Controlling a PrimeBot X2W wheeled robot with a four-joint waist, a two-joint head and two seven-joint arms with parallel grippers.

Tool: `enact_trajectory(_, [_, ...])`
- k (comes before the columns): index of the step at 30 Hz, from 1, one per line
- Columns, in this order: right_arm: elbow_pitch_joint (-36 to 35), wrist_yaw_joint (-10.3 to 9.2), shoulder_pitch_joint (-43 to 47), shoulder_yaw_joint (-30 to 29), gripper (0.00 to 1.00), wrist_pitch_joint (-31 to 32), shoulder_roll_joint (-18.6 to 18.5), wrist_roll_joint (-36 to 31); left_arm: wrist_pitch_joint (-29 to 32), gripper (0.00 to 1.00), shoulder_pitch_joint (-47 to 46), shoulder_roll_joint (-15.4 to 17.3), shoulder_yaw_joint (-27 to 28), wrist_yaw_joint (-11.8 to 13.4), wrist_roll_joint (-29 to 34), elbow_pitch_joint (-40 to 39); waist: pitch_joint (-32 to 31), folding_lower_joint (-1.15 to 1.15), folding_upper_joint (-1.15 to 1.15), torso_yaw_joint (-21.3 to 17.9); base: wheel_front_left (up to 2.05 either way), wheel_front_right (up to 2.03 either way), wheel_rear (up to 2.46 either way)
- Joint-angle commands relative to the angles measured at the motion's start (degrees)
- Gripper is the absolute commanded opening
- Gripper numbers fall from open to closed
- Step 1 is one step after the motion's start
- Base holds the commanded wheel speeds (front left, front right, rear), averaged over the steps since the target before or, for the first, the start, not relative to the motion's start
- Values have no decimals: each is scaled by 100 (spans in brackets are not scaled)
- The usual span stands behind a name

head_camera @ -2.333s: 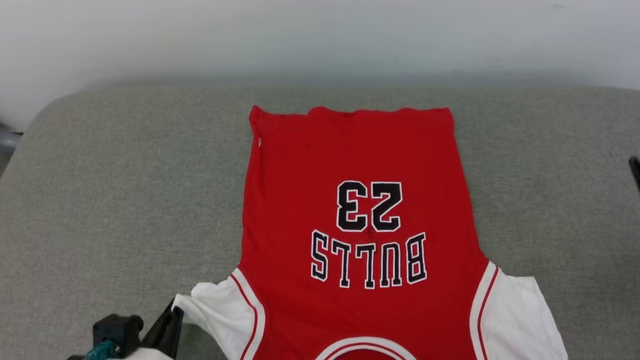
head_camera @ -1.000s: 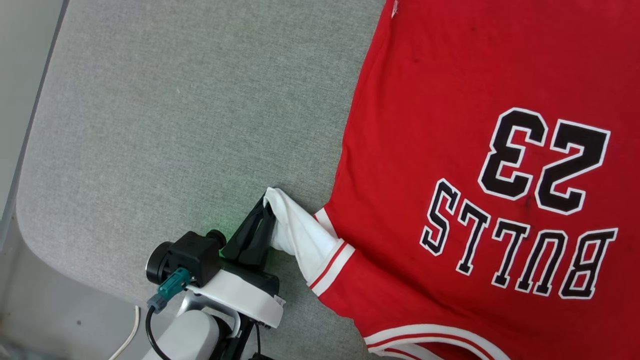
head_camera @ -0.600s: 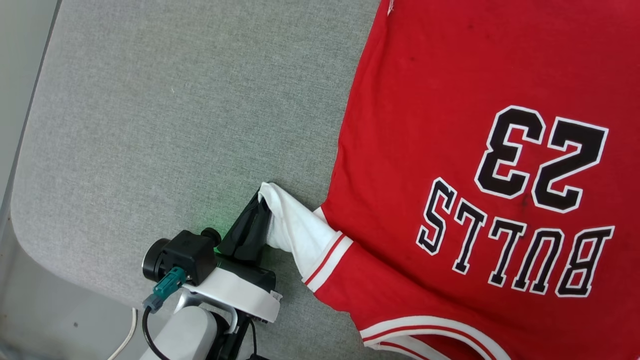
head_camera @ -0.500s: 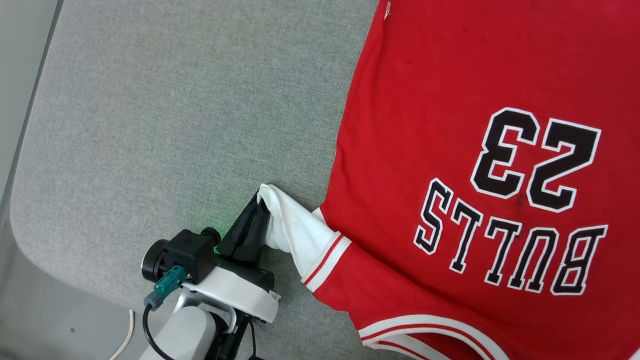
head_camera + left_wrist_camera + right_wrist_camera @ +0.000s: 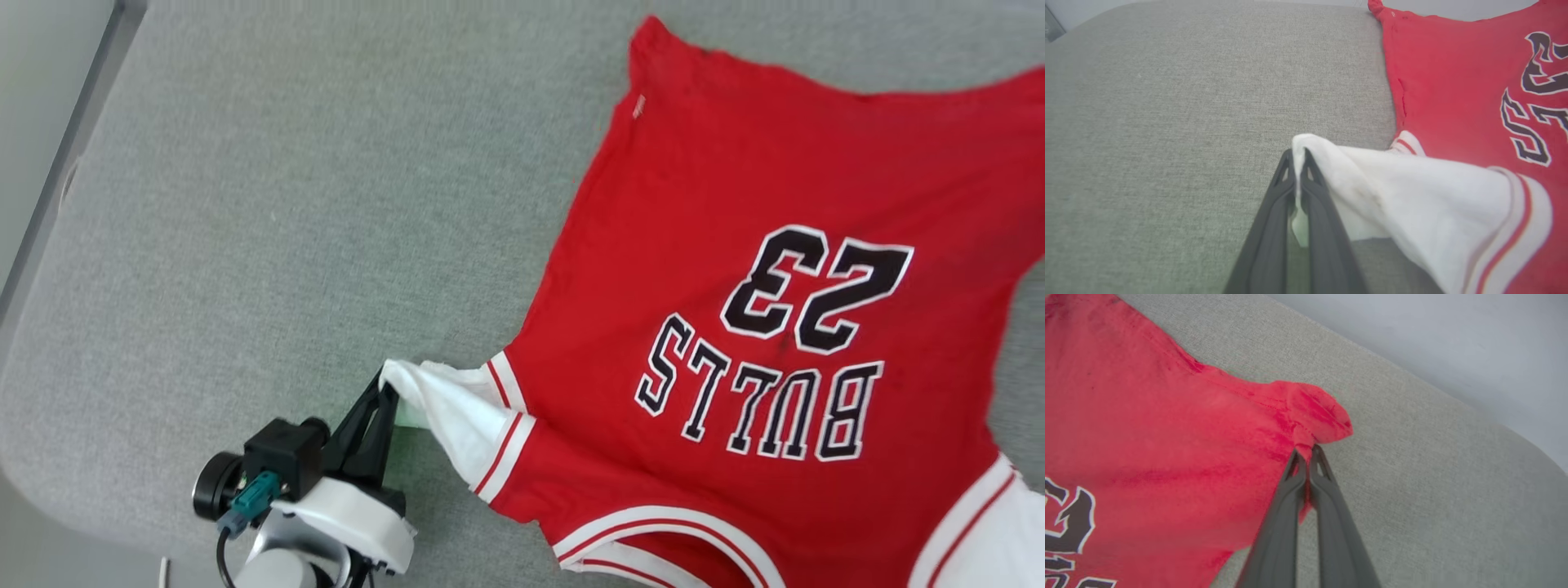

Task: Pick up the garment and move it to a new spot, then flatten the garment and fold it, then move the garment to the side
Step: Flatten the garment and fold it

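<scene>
**Item:** garment [image 5: 694, 245], a red jersey-style T-shirt with white short sleeves and red-and-white stripe trim.

**Location:** spread print side up on a grey woven fabric surface [image 5: 286, 204], to the right in the head view.

**Orientation:** the long axis runs hem to collar. The hem is at the far end and the striped neckline trim [image 5: 661, 531] is at the near edge. The axis leans towards the upper right of the head view. The black, white-outlined "BULLS 23" print [image 5: 784, 351] reads upside-down from the robot's side.

**Left gripper** [image 5: 384, 390]: clenched on the tip of the white left sleeve [image 5: 1392, 192]. The cloth is pinched between the two dark fingers [image 5: 1274, 228]. The sleeve is drawn out sideways and lifted off the surface.

**Right gripper** [image 5: 1308, 451]: clenched on the red hem corner [image 5: 1318, 412], which bunches into a small fold above the fingertips.

**Condition:** the body lies mostly flat, with creases running from the held hem corner. The second white sleeve [image 5: 1004, 531] lies at the lower right of the head view.
</scene>
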Motion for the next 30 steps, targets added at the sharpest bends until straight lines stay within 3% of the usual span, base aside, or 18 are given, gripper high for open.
enact_trajectory(1, [-84, -5, 239, 34, 0, -118, -119, 124, 15, 0, 105, 51, 29, 41, -14, 8, -360, 0, 0, -246, 0, 0, 0])
enact_trajectory(10, [-649, -5, 1971, -105, 0, -741, -746, 785, 155, 0, 590, 274, 75, 182, -93, -114, -1103, 0, 0, -621, 0, 0, 0])
enact_trajectory(15, [-1003, -5, 3181, -586, 0, -845, -778, 998, 212, 0, 877, 365, 116, 293, -145, -203, -1438, 0, 0, -811, 0, 0, 0])
enact_trajectory(20, [-1146, -5, 4515, -1232, 0, -856, -529, 1037, 262, 0, 1098, 439, 112, 358, -175, -290, -1656, 0, 0, -920, 0, 0, 0])
enact_trajectory(30, [-1246, -6, 6546, -2031, 0, -587, 459, 687, 322, 0, 1189, 538, 120, 427, -203, -401, -1744, 0, 0, -1051, 0, 0, 0])
